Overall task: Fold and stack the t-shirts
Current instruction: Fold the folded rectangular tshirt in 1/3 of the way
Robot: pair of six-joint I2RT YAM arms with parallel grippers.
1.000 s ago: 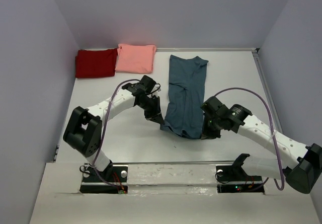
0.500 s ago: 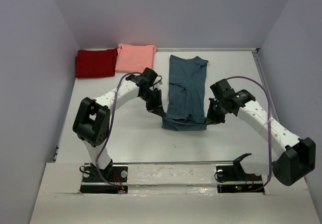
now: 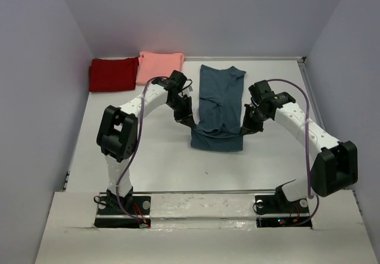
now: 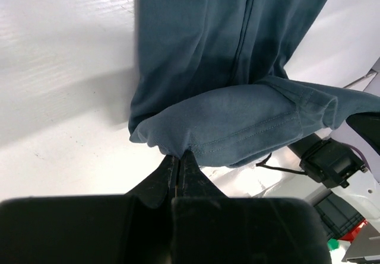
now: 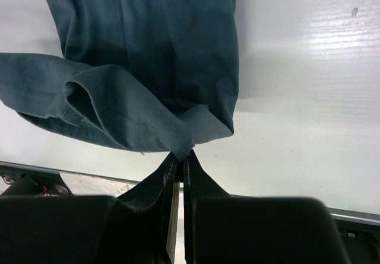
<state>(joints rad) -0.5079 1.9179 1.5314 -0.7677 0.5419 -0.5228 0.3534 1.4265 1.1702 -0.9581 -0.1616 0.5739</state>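
Observation:
The dark teal-blue t-shirt (image 3: 218, 107) lies as a long strip on the white table, collar end at the back. Its near end is lifted off the table and doubled back. My left gripper (image 3: 191, 126) is shut on the near left corner, seen in the left wrist view (image 4: 178, 155) with the teal shirt (image 4: 237, 127) hanging from it. My right gripper (image 3: 244, 129) is shut on the near right corner, seen in the right wrist view (image 5: 180, 155) with the shirt (image 5: 130, 115). The dark red t-shirt (image 3: 111, 74) and the salmon-pink t-shirt (image 3: 160, 67) lie folded at the back left.
Grey walls close in the table on the left, back and right. A raised rail (image 3: 202, 194) runs along the table's near edge, with both arm bases below it. Bare white table (image 3: 154, 163) lies in front of the teal shirt.
Both grippers have carried the shirt's near end up and toward the back, folding it over the rest. The two arms have drawn in toward the back of the table.

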